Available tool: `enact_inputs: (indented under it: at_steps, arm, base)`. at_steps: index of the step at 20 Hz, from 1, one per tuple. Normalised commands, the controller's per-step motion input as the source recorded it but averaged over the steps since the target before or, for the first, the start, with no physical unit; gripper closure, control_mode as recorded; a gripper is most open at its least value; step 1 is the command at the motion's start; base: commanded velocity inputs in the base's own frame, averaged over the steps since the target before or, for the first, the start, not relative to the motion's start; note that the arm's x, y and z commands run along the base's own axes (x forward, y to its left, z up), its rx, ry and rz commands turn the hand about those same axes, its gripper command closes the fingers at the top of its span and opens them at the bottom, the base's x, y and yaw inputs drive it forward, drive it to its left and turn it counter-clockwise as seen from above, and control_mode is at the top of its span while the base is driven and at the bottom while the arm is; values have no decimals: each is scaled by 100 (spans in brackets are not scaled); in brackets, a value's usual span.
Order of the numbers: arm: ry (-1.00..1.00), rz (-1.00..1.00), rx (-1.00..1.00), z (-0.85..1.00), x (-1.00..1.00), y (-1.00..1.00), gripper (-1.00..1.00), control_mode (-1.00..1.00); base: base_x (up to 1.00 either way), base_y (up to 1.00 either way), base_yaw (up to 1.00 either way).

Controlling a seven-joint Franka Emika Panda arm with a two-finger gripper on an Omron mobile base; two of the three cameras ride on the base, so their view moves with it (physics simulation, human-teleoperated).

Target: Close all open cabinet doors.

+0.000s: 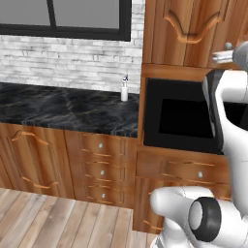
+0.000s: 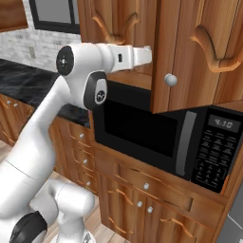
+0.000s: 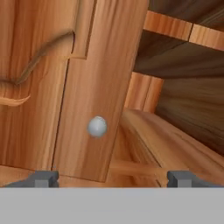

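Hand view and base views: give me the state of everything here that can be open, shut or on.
upper cabinet door: ajar, cabinet interior visible past its knob edge
left upper cabinet door: looks shut
gripper: open, holding nothing, facing the ajar door
microwave: door shut, display lit
drawers: shut
lower cabinet door: shut
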Motion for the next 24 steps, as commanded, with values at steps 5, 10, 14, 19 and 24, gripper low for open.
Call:
enact_inputs:
  at_steps: [5, 10, 14, 19, 24]
  arm:
    - [16, 0, 0, -1, -100, 97, -100, -100]
    - [14, 0, 1, -38, -100, 25, -100, -100]
    - [38, -4, 7, -16, -100, 2, -100, -100]
    - [51, -2, 5, 0, -80, 9, -100, -100]
    - [0, 1, 0, -2, -31, 7, -100, -100]
  base:
    - [0, 0, 0]
    - [0, 0, 0]
    - [0, 0, 0]
    - [0, 0, 0]
    - [0, 0, 0]
